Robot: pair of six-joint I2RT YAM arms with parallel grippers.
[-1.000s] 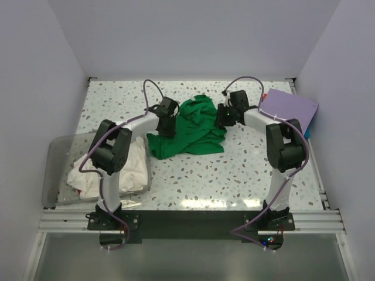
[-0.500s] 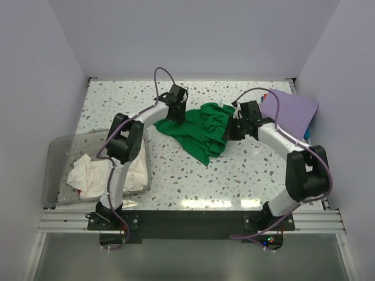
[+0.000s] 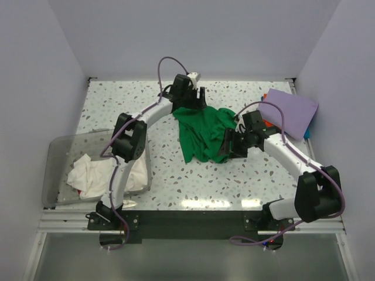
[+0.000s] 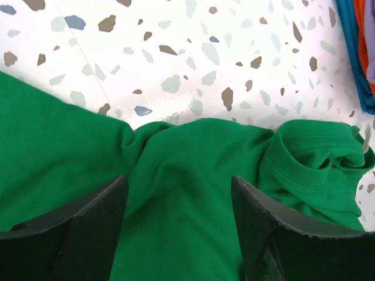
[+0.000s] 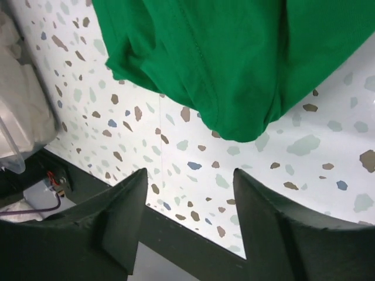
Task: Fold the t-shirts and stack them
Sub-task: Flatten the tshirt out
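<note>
speckled table [image 3: 176,181], white walls [image 3: 193,35] on three sides. nearest me, my right gripper [image 3: 226,144] has swung in toward the bases since half a second ago. it was pinched on the green shirt [image 3: 202,132] then; now it sits at the shirt's right edge with its jaws apart and nothing between them. my left gripper [image 3: 188,104] went the other way, out to the shirt's far edge. its jaws stand apart too, over the cloth without gripping it. a second ago the shirt was a wide crumpled heap with a gripper on either side. now it lies loose in the middle of the table, drawn out longer from near to far.

it is bright green and wrinkled, with a narrower tail pointing toward me. the bin [image 3: 53,149] at near left has not moved and holds the white shirts [image 3: 88,172] in a rumpled pile. the purple shirt [image 3: 290,110] lies folded flat at the far right corner, apart from the green one.

my right wrist view adds what the top view cannot: a stitched hem [image 5: 199,55] lying on bare table beyond the open jaws, and the bin's corner at the left edge. my left wrist view shows the ribbed collar [image 4: 304,155] bunched to one side, and farther off blue cloth [image 4: 351,58] and orange cloth [image 4: 364,32] at the frame's edge.
</note>
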